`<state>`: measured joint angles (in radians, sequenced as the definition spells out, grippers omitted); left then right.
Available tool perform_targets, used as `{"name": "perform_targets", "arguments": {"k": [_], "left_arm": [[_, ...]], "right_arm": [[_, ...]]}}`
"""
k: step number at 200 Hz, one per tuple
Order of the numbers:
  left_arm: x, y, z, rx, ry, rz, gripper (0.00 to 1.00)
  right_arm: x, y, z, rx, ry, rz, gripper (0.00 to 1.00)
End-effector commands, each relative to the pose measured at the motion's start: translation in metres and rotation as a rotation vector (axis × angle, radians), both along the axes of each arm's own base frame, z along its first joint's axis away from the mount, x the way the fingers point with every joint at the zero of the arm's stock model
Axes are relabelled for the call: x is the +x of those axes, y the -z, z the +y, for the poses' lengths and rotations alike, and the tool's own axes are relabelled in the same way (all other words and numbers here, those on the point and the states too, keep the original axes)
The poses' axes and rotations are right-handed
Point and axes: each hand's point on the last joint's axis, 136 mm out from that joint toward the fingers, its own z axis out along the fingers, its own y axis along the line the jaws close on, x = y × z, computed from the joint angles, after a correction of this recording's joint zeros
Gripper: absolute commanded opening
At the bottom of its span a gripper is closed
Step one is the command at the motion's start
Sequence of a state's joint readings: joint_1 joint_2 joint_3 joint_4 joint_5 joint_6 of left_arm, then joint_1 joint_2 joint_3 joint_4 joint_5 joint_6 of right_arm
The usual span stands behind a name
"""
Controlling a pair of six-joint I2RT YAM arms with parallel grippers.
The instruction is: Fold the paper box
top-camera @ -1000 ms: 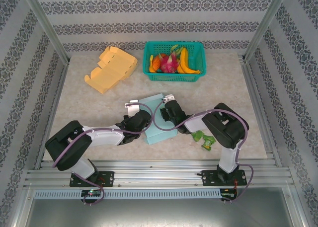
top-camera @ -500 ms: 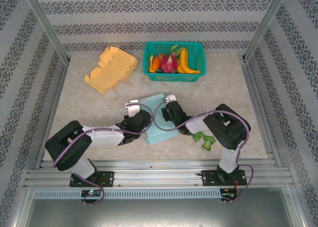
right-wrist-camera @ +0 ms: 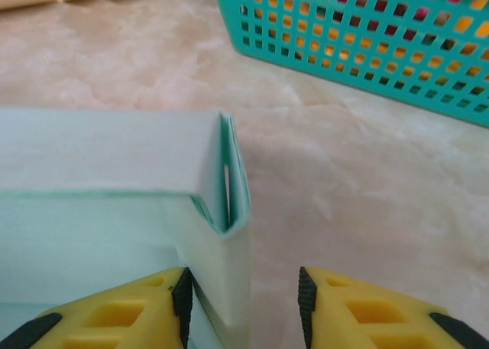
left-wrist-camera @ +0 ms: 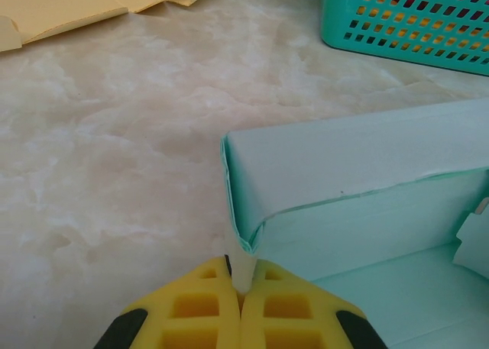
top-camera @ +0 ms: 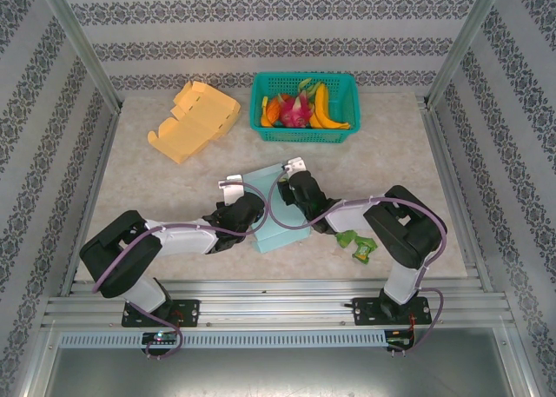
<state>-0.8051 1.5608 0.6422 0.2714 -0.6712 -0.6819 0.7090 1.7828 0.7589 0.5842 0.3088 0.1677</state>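
Observation:
The pale teal paper box (top-camera: 280, 232) lies half folded in the middle of the table, its far wall and both side walls raised. My left gripper (top-camera: 250, 208) is at the box's left side. In the left wrist view this gripper (left-wrist-camera: 241, 276) is shut on the folded left wall of the box (left-wrist-camera: 359, 166). My right gripper (top-camera: 295, 188) is at the box's right side. In the right wrist view it (right-wrist-camera: 244, 288) stands open astride the doubled right wall (right-wrist-camera: 229, 234). The left fingertip (right-wrist-camera: 172, 295) touches that wall, and a gap separates the wall from the right one.
A teal basket (top-camera: 304, 135) of fruit stands behind the box, near both grippers (left-wrist-camera: 405, 21) (right-wrist-camera: 359, 36). An unfolded yellow box (top-camera: 195, 119) lies at the far left. A green toy (top-camera: 358, 245) lies right of the teal box, by the right arm.
My right gripper has risen a little at the box's right wall and its arm has swung slightly right. The left gripper has kept its grip and place.

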Motion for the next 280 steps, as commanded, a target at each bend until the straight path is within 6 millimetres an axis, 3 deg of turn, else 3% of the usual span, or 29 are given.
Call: {"name": "perform_targets", "arguments": {"k": [1,25,54,76,101,117,138,158,193,240,280], "left_arm": [[-0.002,-0.001,0.000,0.039,0.004,0.008,0.00],[-0.002,-0.002,-0.003,0.032,0.017,0.008,0.00],[-0.004,-0.003,0.000,0.039,0.009,0.006,0.00],[-0.006,-0.005,0.009,0.058,-0.027,-0.001,0.00],[-0.007,-0.007,0.016,0.082,-0.055,-0.009,0.00],[-0.006,-0.008,0.017,0.086,-0.058,-0.012,0.00],[-0.004,-0.008,0.011,0.076,-0.043,-0.008,0.00],[-0.002,-0.009,0.008,0.068,-0.035,-0.007,0.00],[-0.001,-0.011,0.007,0.071,-0.034,-0.008,0.00],[0.001,-0.009,0.006,0.091,-0.032,-0.004,0.00],[0.007,-0.013,0.002,0.113,-0.010,-0.002,0.00]], "right_arm": [[0.012,-0.024,0.005,-0.006,0.005,-0.080,0.40],[0.016,-0.028,0.007,-0.010,0.004,-0.110,0.37],[0.025,-0.026,-0.005,-0.074,0.054,-0.137,0.30],[0.033,-0.019,-0.037,-0.240,0.214,-0.152,0.15],[0.031,-0.016,-0.066,-0.363,0.347,-0.163,0.11],[0.029,-0.013,-0.069,-0.369,0.348,-0.156,0.14],[0.026,-0.007,-0.048,-0.254,0.214,-0.124,0.20],[0.020,0.001,-0.027,-0.095,0.076,-0.052,0.31],[0.008,0.004,-0.019,0.040,0.006,-0.012,0.43],[-0.023,-0.017,-0.016,0.152,-0.067,-0.016,0.53],[-0.054,-0.037,-0.032,0.205,-0.056,-0.009,0.59]]}}
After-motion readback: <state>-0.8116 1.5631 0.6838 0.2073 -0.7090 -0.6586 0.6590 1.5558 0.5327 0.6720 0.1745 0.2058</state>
